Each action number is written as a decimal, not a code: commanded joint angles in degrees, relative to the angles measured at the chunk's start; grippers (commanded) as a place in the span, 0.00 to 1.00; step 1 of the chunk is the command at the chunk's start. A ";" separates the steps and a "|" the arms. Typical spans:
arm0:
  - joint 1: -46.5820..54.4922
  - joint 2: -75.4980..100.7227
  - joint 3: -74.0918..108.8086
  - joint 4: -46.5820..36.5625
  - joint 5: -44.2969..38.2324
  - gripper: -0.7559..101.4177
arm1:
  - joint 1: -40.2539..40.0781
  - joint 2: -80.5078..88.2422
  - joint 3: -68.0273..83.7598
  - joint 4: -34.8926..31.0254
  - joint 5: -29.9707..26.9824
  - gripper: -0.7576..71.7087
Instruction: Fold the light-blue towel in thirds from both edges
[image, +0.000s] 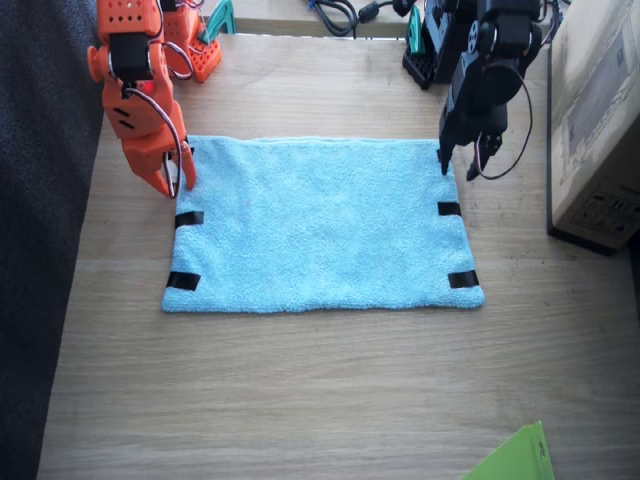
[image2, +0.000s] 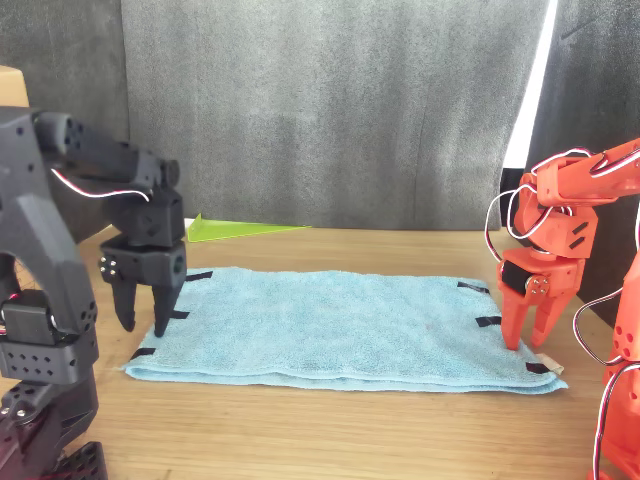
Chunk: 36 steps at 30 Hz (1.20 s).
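Observation:
The light-blue towel lies folded over and flat in the middle of the wooden table. Black tape strips mark its two short edges. A small white tag sticks out at one corner. My right gripper, orange, stands open over the far corner of one short edge, fingertips down close to the cloth. My left gripper, black, is open over the far corner of the other short edge. Neither holds anything. Each gripper hides the third strip on its edge.
A cardboard box stands beside the left arm. A bright green sheet corner lies at the table's near edge. Dark cloth hangs off the table past the right arm. Cables and arm bases crowd the far edge.

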 joint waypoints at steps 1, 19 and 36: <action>-0.18 -0.44 -2.46 1.67 1.23 0.23 | 2.29 -0.09 0.88 -0.44 0.88 0.26; 0.35 -4.04 -4.31 3.08 2.11 0.22 | 2.29 -0.62 0.97 -0.53 0.88 0.25; 0.44 -2.72 -2.72 2.72 2.81 0.01 | 3.08 -1.32 0.97 -0.35 1.49 0.01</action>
